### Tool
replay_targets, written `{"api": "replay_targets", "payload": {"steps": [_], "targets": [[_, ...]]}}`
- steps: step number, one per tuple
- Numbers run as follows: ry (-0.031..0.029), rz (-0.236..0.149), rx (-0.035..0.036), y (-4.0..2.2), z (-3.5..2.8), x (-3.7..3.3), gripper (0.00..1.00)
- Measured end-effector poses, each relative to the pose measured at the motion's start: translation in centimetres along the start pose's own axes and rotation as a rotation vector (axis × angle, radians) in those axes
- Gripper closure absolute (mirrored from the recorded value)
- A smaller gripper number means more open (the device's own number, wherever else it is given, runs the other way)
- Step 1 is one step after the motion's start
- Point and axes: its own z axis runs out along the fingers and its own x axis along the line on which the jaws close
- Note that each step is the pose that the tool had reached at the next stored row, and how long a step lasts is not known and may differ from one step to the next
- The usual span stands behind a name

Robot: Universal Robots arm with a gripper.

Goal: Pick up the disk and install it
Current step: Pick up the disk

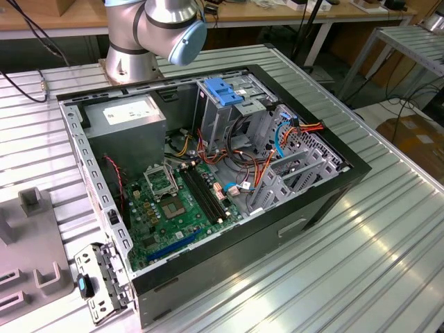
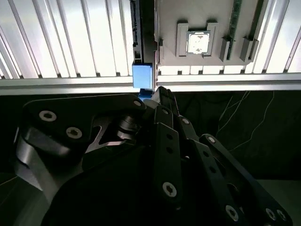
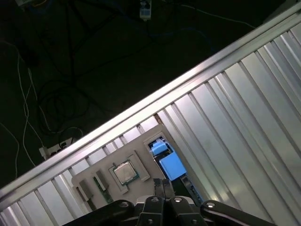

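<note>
Blue end tab marks the disk (image 3: 170, 164), lying in its slot in the grey tray (image 3: 89, 176) near the tabletop (image 3: 244, 108) edge. Your fingers (image 3: 160, 188) hover well above that tab, apparently closed together and empty. Risk, as judged: descending closed, they would strike the tab and knock the disk askew or jam it.

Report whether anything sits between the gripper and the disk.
Nothing visible does. In both wrist views the gripper sits well above the blue end tab of the disk, with no object between them. The grey tray holding a processor lies beside the disk.
</note>
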Motion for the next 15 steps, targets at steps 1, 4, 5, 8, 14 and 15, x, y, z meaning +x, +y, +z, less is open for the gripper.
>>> {"api": "replay_targets", "payload": {"steps": [1,4,5,8,14,15], "targets": [[0.0002,-0.005,0.0002,0.00,0.00,0.00,0.89],[0.0025,-0.062,0.0019,0.00,0.05,0.00,0.89],[0.0036,-0.085,0.0025,0.00,0.07,0.00,0.89],[0.0057,-0.148,0.0054,-0.01,0.16,0.00,0.89],[0.0069,-0.233,0.0121,-0.02,0.25,-0.01,0.89],[0.0068,-0.249,0.0138,-0.02,0.25,-0.01,0.89]]}}
